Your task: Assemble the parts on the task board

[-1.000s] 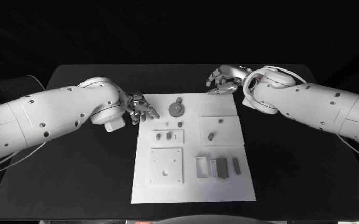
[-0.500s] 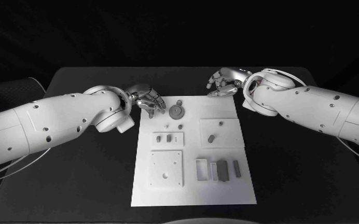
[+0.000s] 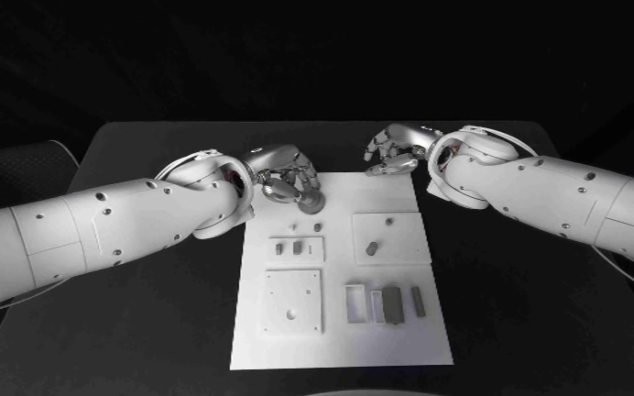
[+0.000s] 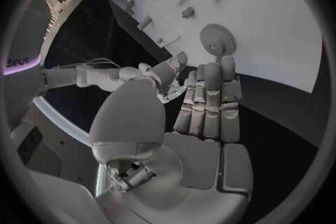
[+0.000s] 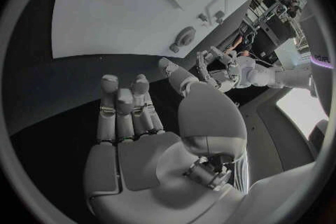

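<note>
From my head camera, I see the white rectangular task board [image 3: 397,332] lying in the middle of the black table [image 3: 529,304], its long side running from near to far. My left hand [image 3: 289,176] hangs over the board's far left corner, fingers apart and holding nothing, their tips just beside the round grey toothed gear [image 3: 311,200] that lies flat there. In the left wrist view the same gear [image 4: 218,39] sits just past the fingertips [image 4: 227,61]; whether they touch it I cannot tell. My right hand [image 3: 397,149] hovers at the board's far right corner, over the black table just beyond the far edge, fingers loosely curled yet apart, with nothing in them. On the board, a small dark oblong part [image 3: 373,248] lies on the raised white square plate [image 3: 412,245] right of centre. Nearer to me, a row of upright grey blocks [image 3: 392,303] stands near the right side, beside a white square plate with holes [image 3: 293,300] on the left.
</note>
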Controlling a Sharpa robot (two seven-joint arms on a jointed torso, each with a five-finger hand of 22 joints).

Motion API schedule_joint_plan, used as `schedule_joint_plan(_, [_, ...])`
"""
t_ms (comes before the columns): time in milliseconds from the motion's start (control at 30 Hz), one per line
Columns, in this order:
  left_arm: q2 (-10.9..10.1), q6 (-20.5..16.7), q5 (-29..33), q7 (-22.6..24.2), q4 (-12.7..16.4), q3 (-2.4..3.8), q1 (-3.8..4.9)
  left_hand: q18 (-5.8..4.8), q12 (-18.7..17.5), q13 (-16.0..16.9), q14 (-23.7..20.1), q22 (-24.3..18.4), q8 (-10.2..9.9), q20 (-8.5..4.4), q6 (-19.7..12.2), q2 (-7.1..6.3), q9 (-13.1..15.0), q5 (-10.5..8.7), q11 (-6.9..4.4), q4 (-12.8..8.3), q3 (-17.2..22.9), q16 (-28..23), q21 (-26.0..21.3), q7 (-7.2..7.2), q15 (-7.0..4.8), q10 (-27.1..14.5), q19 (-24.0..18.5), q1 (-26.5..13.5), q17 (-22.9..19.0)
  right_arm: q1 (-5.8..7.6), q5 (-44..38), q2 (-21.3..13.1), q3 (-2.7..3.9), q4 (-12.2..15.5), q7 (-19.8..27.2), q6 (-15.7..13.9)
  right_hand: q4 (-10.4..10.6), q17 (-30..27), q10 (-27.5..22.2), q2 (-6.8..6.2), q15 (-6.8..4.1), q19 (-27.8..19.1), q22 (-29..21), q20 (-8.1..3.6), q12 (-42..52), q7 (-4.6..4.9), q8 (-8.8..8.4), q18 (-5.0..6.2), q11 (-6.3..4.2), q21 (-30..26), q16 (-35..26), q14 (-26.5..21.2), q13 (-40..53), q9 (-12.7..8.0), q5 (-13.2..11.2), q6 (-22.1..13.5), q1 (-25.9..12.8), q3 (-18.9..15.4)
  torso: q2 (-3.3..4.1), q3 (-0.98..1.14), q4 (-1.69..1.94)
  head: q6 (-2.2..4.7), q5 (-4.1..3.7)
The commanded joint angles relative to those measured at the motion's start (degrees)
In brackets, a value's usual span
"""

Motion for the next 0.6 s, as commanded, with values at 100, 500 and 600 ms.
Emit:
schedule_joint_plan(100, [0.9, -1.8, -13.0, 3.8, 0.5, 0.01, -0.69, 2.53, -0.2, 0.2, 0.6, 1.0, 0.6, -0.2, 1.7, 0.33, -0.3, -0.16, -0.28, 0.1, -0.5, 1.0, 1.0, 0.11, -0.13, 0.8, 0.9, 1.8, 1.0, -0.1, 0.1, 0.0, 0.02, 0.0, 0.7, 0.5, -0.3, -0.1, -0.5, 0.38, -0.02, 0.4, 0.8, -0.18, 0.2, 0.43, -0.24, 0.66, 0.06, -0.2, -0.2, 0.6, -0.1, -0.1, 0.3, 0.1, 0.0, -0.1, -0.02, 0.03, 0.01, -0.06, -0.05])
schedule_joint_plan(500, [2.7, 1.5, -18.0, 3.0, -0.4, -0.01, -3.08, 3.34, -1.4, 0.2, 1.2, 4.8, 0.5, -0.53, 2.8, 0.28, -1.6, -0.32, -0.27, 0.1, -4.3, 4.9, 3.8, 0.28, -0.2, 0.4, 2.1, -1.2, 3.8, -0.12, 0.1, 0.0, 0.02, 0.1, 0.7, 0.5, -0.3, -0.1, -0.5, 0.39, -0.02, 0.4, 0.8, -0.18, 0.2, 0.44, -0.24, 0.66, 0.06, -0.2, -0.2, 0.6, -0.1, -0.1, 0.3, 0.1, 0.0, -0.1, 0.03, 0.05, 0.0, -0.08, -0.22])
schedule_joint_plan(600, [2.7, 2.1, -18.3, 2.8, -0.1, -0.01, -3.18, 3.64, -1.6, 0.1, 1.4, 5.2, 0.5, -0.46, 3.0, 0.74, -1.8, 0.11, -0.23, 0.0, -4.3, 5.3, 4.1, 0.22, -0.18, 0.3, 2.4, -0.6, 4.0, -0.13, 0.1, 0.0, 0.02, 0.1, 0.7, 0.5, -0.3, -0.1, -0.5, 0.39, -0.02, 0.4, 0.8, -0.18, 0.2, 0.44, -0.24, 0.66, 0.06, -0.2, -0.2, 0.6, -0.1, -0.1, 0.3, 0.1, 0.0, -0.1, 0.04, 0.04, -0.03, -0.25, -0.33])
